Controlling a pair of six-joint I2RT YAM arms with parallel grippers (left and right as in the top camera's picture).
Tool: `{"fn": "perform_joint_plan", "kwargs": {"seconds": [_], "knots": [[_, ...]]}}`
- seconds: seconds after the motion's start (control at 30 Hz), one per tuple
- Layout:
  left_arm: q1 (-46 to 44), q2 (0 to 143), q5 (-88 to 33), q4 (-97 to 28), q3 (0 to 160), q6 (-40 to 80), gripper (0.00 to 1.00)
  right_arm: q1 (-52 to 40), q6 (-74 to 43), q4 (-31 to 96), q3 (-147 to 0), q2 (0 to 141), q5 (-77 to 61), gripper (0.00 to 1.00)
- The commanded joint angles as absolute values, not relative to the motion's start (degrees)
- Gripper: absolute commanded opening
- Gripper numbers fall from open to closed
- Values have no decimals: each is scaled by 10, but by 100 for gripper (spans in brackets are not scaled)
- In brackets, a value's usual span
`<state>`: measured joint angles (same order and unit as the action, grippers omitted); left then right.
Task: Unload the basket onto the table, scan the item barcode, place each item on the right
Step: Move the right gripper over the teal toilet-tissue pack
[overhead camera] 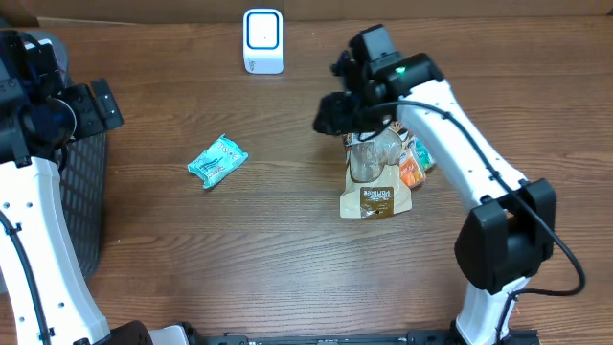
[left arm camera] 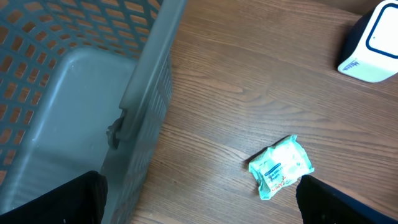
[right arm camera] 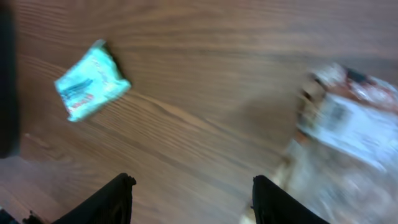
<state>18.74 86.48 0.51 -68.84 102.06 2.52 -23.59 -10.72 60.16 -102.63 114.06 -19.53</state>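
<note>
A white barcode scanner [overhead camera: 262, 40] with a blue-ringed face stands at the back of the table; its corner also shows in the left wrist view [left arm camera: 371, 46]. A teal packet [overhead camera: 217, 160] [left arm camera: 281, 166] [right arm camera: 91, 81] lies flat on the wood. A brown pouch [overhead camera: 376, 198] with a clear window rests against an orange packet [overhead camera: 413, 170]. My right gripper [overhead camera: 332, 115] [right arm camera: 193, 190] hovers open just left of that pile's top, with nothing between its fingers. The pile is a blur [right arm camera: 348, 124] at the right of its view. My left gripper [overhead camera: 94, 103] [left arm camera: 199, 205] stands wide open over the basket's edge.
A grey mesh basket [overhead camera: 88, 196] [left arm camera: 143, 81] sits at the table's left edge, under the left arm. The right arm's white links [overhead camera: 460, 144] reach across the right side from its base at the front.
</note>
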Motion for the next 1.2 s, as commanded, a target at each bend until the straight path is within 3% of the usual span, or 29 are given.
{"fn": "perform_joint_plan", "kwargs": {"seconds": [0.0,0.5,1.17], "knots": [[187,866,6,-688,1032,13,100,-266,-126,556,-1023,1170,-207,57],[187,866,6,-688,1032,13,100,-393,-213,279,-1023,1302,-139,57],[187,866,6,-688,1032,13,100,-428,-240,225,-1023,1377,-73,57]]}}
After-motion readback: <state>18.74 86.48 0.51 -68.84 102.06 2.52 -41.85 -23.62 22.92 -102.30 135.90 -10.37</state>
